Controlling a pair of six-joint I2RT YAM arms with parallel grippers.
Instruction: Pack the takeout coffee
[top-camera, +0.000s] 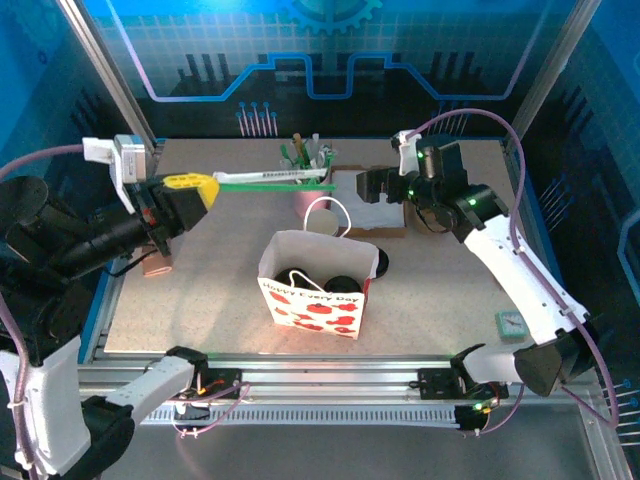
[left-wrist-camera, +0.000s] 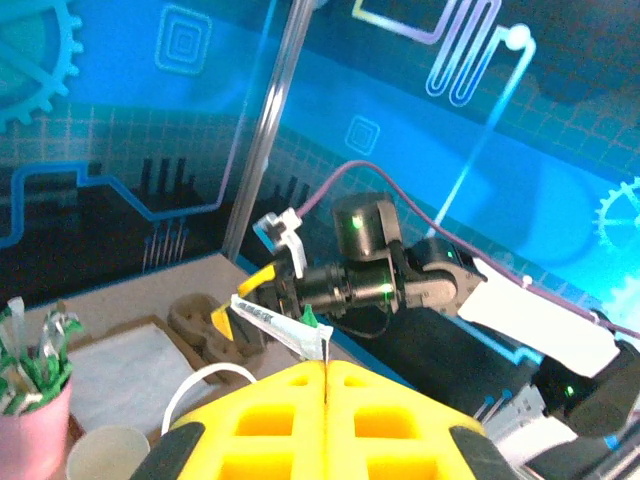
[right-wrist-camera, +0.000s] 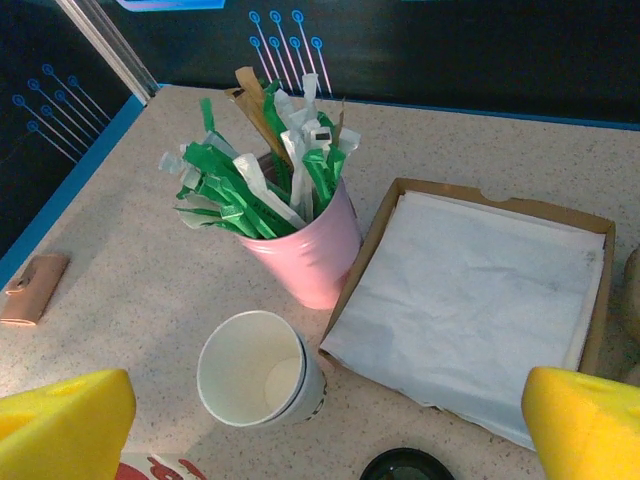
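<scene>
While left jaws pinch a stick, right jaws gape empty near the takeout coffee

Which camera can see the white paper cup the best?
Right wrist view: the white paper cup shows whole, open mouth up. In the top external view it is small, behind the bag handle. The left wrist view catches its rim, low down.

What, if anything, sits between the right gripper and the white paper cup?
Nothing visible. The right gripper is open, with its fingers either side of the white paper cup in the wrist view. The pink cup stands close behind it and the napkin tray is close beside it, so they crowd it without blocking.
</scene>
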